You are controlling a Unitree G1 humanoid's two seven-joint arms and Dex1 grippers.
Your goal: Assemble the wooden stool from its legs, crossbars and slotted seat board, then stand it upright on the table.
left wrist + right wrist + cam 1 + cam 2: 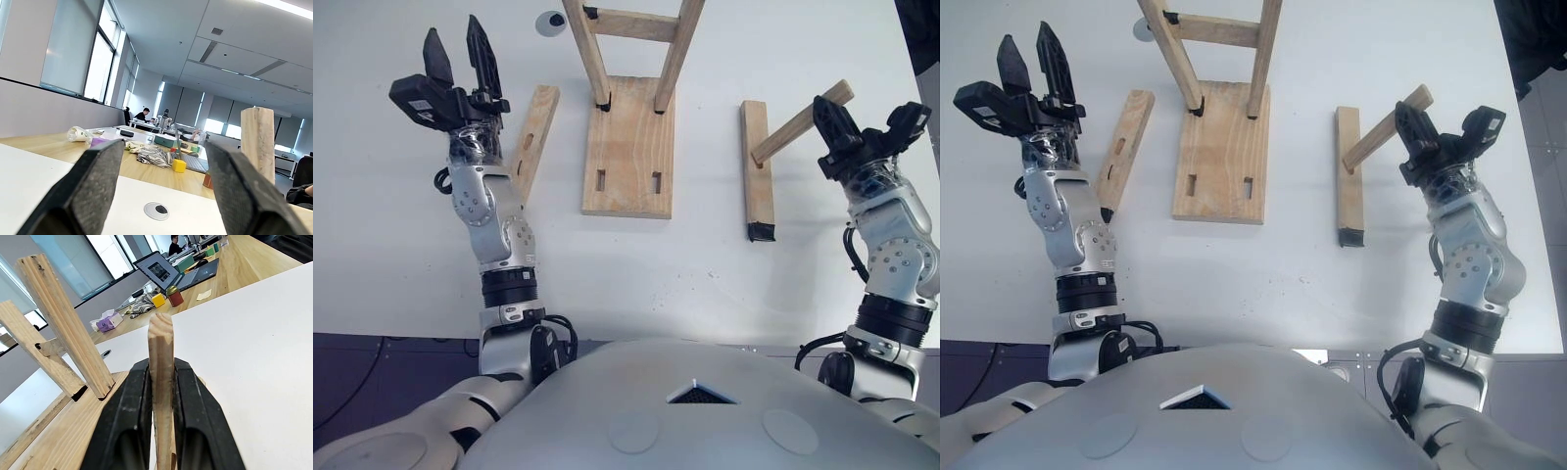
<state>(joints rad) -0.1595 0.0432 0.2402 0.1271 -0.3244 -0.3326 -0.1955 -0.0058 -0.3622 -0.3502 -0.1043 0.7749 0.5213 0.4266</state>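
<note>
~Half done, I'd say. Seat board (628,147) flat on tabletop (724,274); leg pair (590,54) + crossbar (634,24) seated in far slots, near 2 slots empty. Right claw (160,377) clenched on 2nd crossbar (800,122), its other end at right leg (757,171). Left claw (458,51) released, empty, raised by loose left leg (533,137). Left to do: 2nd frame, flip upright.

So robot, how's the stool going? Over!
Left gripper open, empty. Right gripper shut on crossbar. Seat board flat, two legs slotted in. Loose leg lies left of board.
</note>
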